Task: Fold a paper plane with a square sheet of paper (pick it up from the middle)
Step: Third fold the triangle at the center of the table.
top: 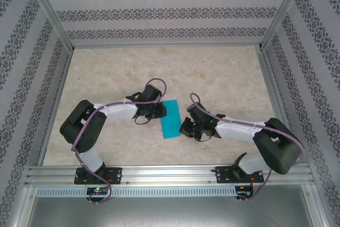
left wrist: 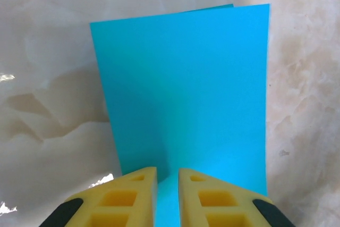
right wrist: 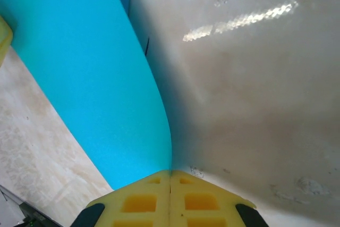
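Right fingers [right wrist: 141, 203] pinch sheet [right wrist: 95, 89] edge; left fingers [left wrist: 127, 198], slightly parted, are over sheet near opposite edge.

The square sheet of paper [left wrist: 180, 89] is thin, smooth, matt teal paper. The table [right wrist: 255, 104] is glossy, pale and marbled, catching glare. The left tool [left wrist: 168, 176] and right tool [right wrist: 170, 174] have matt yellow plastic fingers [left wrist: 133, 192].

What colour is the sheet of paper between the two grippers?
Plain teal-blue, unmarked; the left wrist view shows the sheet of paper best.
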`<control>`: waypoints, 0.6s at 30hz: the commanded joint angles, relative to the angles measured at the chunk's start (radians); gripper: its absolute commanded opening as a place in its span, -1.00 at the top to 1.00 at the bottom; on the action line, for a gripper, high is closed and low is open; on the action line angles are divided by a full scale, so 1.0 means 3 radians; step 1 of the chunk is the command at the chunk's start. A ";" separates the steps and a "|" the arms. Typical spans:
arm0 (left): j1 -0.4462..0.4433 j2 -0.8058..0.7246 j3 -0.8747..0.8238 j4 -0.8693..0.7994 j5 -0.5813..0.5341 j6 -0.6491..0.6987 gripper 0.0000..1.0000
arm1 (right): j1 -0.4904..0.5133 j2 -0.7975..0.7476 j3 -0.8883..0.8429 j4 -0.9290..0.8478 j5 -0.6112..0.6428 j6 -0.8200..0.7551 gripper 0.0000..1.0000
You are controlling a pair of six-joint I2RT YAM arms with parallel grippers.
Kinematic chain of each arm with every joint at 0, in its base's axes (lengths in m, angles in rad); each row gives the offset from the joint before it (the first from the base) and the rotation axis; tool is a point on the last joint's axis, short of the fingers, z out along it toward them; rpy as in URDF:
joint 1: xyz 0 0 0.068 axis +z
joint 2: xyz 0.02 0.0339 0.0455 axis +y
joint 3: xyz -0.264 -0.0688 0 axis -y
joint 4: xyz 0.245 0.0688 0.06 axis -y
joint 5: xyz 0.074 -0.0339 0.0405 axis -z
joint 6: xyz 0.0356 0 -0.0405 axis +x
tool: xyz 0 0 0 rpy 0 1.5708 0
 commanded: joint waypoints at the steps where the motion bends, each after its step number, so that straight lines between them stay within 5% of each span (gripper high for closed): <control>1: -0.0029 0.0148 0.0098 -0.0150 -0.0094 0.0116 0.66 | -0.0011 -0.0003 0.0120 -0.0034 0.0035 -0.0068 0.95; 18: -0.0027 0.0273 0.0069 -0.0245 -0.0171 0.0188 0.73 | 0.0024 0.0268 0.0408 0.0570 -0.0128 -0.0156 0.90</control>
